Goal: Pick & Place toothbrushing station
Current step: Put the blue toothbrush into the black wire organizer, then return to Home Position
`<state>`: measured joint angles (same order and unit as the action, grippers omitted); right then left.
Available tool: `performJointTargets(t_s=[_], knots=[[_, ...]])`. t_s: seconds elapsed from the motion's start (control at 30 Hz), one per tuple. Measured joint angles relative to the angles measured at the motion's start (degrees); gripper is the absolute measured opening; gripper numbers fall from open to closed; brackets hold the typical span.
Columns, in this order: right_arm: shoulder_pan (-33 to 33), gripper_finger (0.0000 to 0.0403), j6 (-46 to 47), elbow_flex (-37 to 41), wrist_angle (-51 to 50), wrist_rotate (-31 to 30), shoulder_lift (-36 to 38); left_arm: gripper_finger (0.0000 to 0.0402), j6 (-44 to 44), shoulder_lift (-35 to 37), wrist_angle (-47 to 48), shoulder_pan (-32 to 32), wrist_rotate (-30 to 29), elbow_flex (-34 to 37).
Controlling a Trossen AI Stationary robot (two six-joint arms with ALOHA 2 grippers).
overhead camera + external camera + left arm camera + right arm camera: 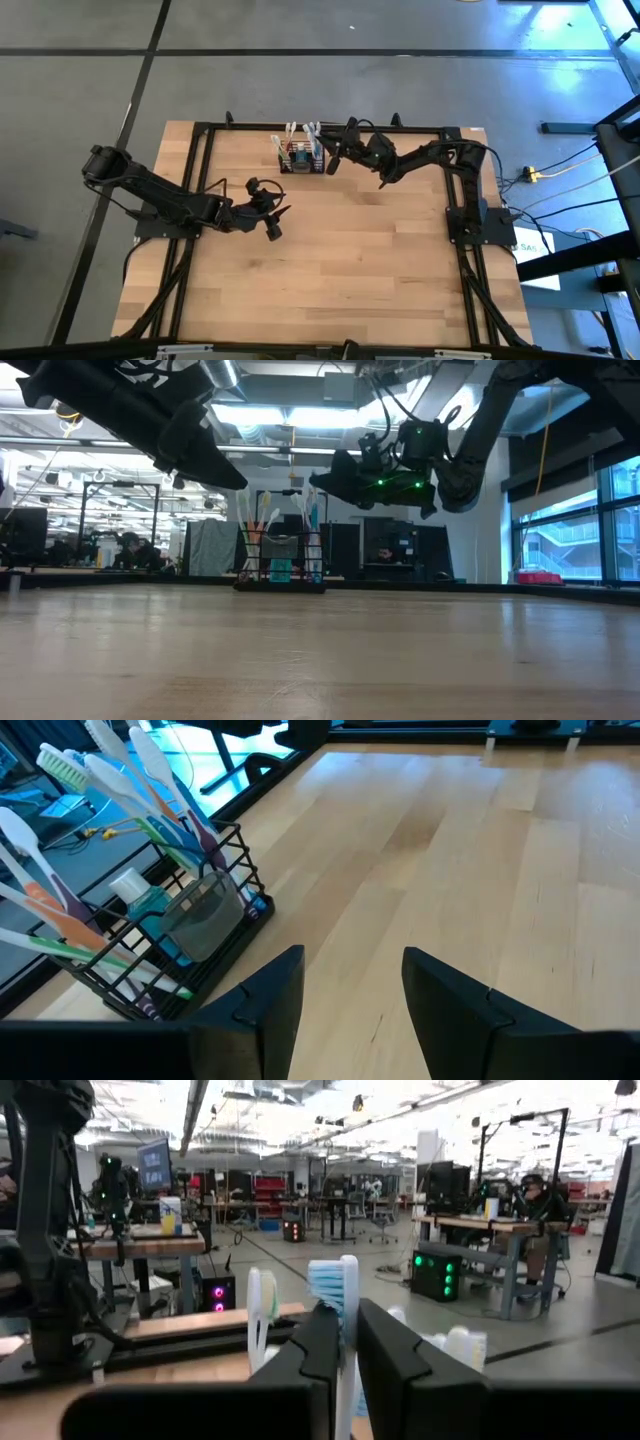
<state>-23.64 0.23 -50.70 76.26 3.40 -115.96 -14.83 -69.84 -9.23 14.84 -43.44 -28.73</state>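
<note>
The toothbrushing station (300, 160), a small black wire basket, stands on its base near the table's far edge. It holds several upright toothbrushes, a teal bottle (150, 905) and a clear cup (205, 915). It also shows in the low view (282, 565) and the left wrist view (190, 935). My right gripper (328, 165) hangs at the station's right side among the brush heads, its fingers nearly shut (350, 1308). My left gripper (280, 222) hovers open over bare wood on the near side of the station (352, 955), with nothing between its fingers. My right gripper comes in about level from the table's right. The stem of a white toothbrush with blue bristles (346, 1285) shows in the narrow gap between its fingers. The head stands up above the fingertips. The fingers most likely grip it.
Black frame rails (200, 200) run along the table's left, right and far edges. Bare wood (340, 270) spreads over the middle and near half. Cables and stands (560, 170) lie beyond the right edge. Desks and people show in the room behind (530, 1190).
</note>
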Motion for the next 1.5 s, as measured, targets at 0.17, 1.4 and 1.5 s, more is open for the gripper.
performJointTargets(t_s=[0.17,1.4,1.5], knots=[[0.06,0.0028,0.47,0.0,-1.83,-0.02,0.0,0.0166,0.0,0.01,0.0,0.02,0.02,0.01],[0.13,0.0192,3.86,0.02,-5.19,-1.46,0.02,0.0166,0.0,0.02,0.0,0.02,0.04,0.0],[0.11,0.0205,4.92,0.02,-5.19,-1.46,0.02,0.0166,0.04,0.02,0.02,0.01,0.04,0.02]])
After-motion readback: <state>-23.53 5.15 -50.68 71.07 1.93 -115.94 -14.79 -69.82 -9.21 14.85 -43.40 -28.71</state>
